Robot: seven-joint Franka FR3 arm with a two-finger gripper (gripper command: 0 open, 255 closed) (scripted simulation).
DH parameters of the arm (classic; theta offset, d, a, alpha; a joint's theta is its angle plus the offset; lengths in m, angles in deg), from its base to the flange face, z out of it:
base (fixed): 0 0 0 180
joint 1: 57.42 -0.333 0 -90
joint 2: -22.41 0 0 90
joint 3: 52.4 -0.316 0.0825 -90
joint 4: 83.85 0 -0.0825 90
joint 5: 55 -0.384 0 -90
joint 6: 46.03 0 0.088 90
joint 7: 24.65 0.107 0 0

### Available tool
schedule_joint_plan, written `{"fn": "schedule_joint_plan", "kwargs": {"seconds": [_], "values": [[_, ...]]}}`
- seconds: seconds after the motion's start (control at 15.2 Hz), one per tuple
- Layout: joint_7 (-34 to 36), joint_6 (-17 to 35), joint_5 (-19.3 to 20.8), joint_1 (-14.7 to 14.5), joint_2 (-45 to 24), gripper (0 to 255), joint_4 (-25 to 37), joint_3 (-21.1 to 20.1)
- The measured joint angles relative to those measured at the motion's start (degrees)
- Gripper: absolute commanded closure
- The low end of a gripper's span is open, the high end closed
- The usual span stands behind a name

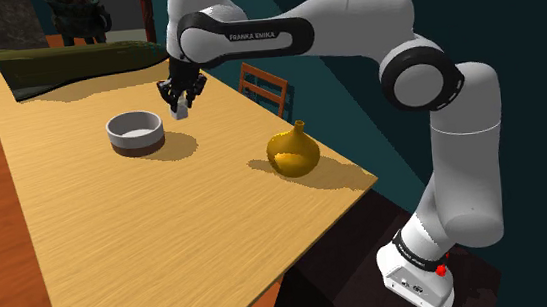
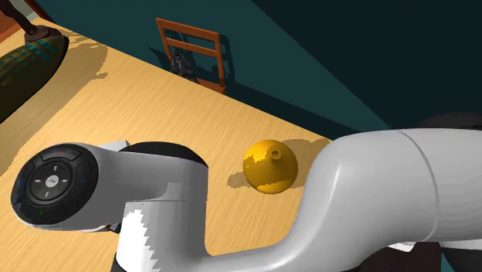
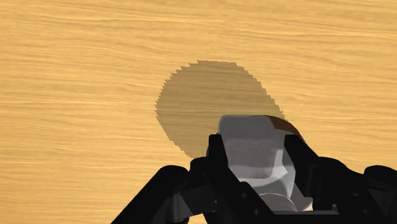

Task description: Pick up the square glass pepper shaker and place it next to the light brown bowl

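The all-black 2-finger gripper (image 1: pixel 180 105) was clenched on the pale grey, square-sided pepper shaker (image 1: pixel 184 111), 1 finger against each of its flat sides. In the wrist view the gripper (image 3: pixel 254 145) clasped the shaker (image 3: pixel 254 156) between both fingers, and a brown edge showed at the shaker's far end. A rounded shadow (image 3: pixel 210 102) lay on the light wooden surface (image 3: pixel 76 76) just beyond it (whether the shaker's base touched the wood could not be told). In the shoulder view the shaker hung near the round bowl with a pale rim and greyish wall (image 1: pixel 136 141), up and to that view's right of it, not touching. A golden-yellow round vase (image 1: pixel 293 152) stood well apart, near the surface's (image 1: pixel 168 236) edge. A brown wooden chair (image 1: pixel 264 86) stood beyond that edge.
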Motion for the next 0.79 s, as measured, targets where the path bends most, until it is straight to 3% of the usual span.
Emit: {"fn": "schedule_joint_plan", "kwargs": {"seconds": [0.79], "values": [[1.52, 7.63, 0.73, -0.55, -2.29, 255, -5.45, 0.14]]}}
